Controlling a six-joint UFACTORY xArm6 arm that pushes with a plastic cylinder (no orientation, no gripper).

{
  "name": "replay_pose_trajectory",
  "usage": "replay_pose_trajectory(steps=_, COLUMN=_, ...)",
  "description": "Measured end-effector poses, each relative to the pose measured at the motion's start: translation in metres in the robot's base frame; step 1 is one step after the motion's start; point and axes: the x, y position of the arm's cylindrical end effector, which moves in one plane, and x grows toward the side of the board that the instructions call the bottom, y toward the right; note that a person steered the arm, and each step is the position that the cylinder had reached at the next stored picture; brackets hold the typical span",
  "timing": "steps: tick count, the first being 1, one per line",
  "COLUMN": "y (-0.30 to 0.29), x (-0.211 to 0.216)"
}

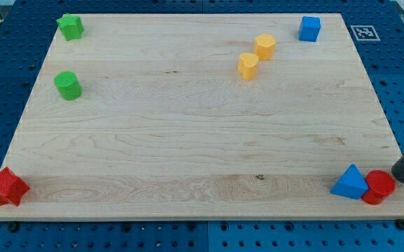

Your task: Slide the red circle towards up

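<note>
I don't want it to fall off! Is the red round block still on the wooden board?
On, but near the edge. The red circle sits in the board's bottom-right corner, touching the blue triangle, with my tip right beside it.

Bright blocks on a pale wood tabletop [187, 140]

Light wood grain with a small dark knot; green star [70, 27] and green cylinder [67, 85]; two yellow blocks [265, 46] [248, 66]; blue cube [309, 29]; blue triangle [350, 183]; red circle [379, 187]; red star [6, 187]; my tip [399, 176] is black; surrounding pegboard [5, 84] is blue with dark holes.
</note>
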Motion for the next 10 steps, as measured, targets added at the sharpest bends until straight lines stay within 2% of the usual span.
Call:
replay_pose_trajectory(steps=1, y=0.000, x=0.006)
replay_pose_trajectory(steps=2, y=-0.001, x=0.044)
replay_pose_trajectory(steps=4, y=-0.003, x=0.044)
replay_pose_trajectory(steps=6, y=-0.047, x=0.042)
replay_pose_trajectory(steps=8, y=-0.117, x=-0.038)
replay_pose_trajectory(steps=10, y=-0.127, x=-0.042)
